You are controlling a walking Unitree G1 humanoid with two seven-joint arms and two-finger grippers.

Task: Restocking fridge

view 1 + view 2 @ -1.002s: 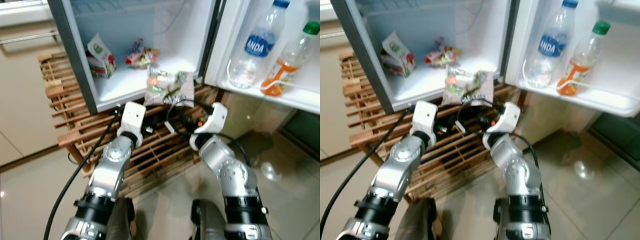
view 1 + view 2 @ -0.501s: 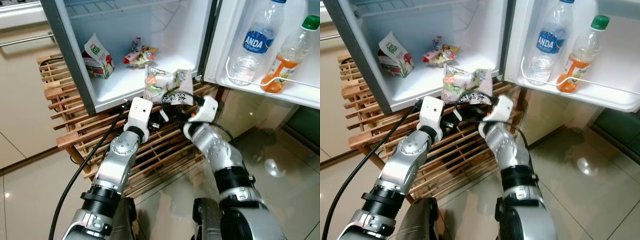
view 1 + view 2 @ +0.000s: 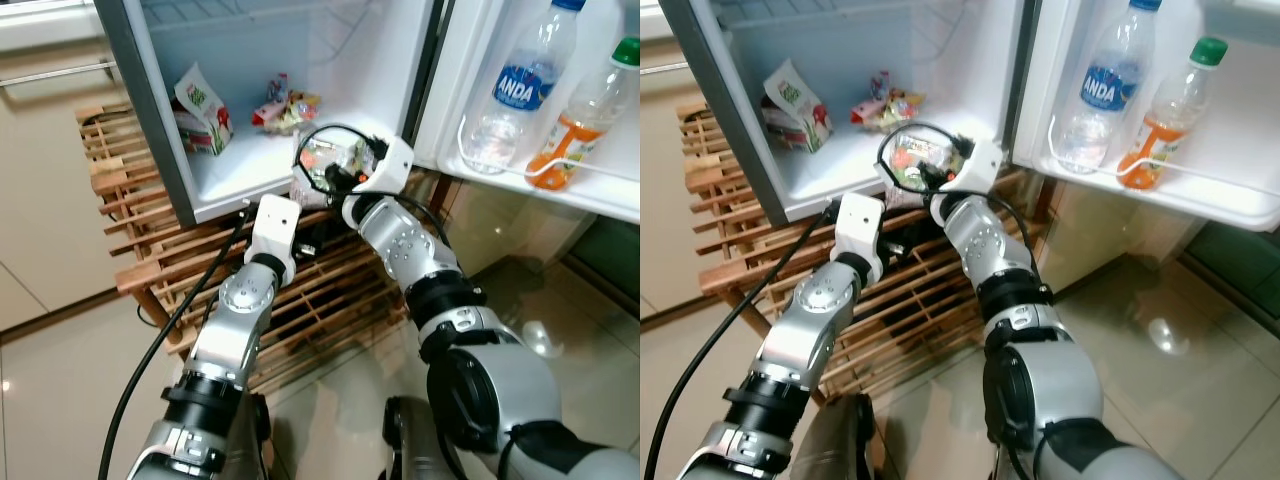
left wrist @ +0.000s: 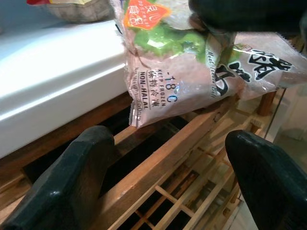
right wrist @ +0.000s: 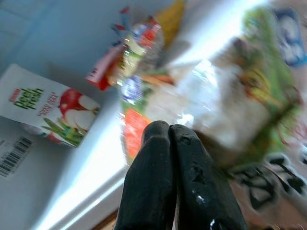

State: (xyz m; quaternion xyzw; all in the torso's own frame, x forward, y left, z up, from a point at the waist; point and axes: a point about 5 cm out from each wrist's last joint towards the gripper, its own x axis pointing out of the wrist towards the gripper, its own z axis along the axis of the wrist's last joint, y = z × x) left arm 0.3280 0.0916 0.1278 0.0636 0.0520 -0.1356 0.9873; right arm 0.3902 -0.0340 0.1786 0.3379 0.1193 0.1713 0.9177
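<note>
Right gripper (image 5: pixel 170 143) had swung up and toward 11 o'clock since half a second before, nearing the frozen food packet (image 3: pixel 322 165) at the fridge's front lip. Right arm (image 3: pixel 400 240) was stretched forward, wrist bent inward; its two black fingers were pressed together with nothing between them, the packet beyond their tips. Packet hung over the front edge of the floor, lower part drooping before the wooden rack (image 3: pixel 130 200).

Left gripper (image 4: pixel 168 158) sat below at 6 o'clock of the packet, fingers (image 4: pixel 72 182) spread wide, holding nothing, over the rack slats. Left arm (image 3: pixel 235 320) reached forward at a low angle, cable (image 3: pixel 160 340) trailing along it.

Inside, a juice carton (image 3: pixel 200 110) leaned at 9 o'clock by the left wall and a small snack bundle (image 3: pixel 285 105) lay at 12 o'clock toward the back; bare floor lay between them and the packet. Open door shelf (image 3: pixel 560 185) at 3 o'clock held a water bottle (image 3: pixel 510 90) and an orange drink bottle (image 3: pixel 575 125), well apart from the right arm.
</note>
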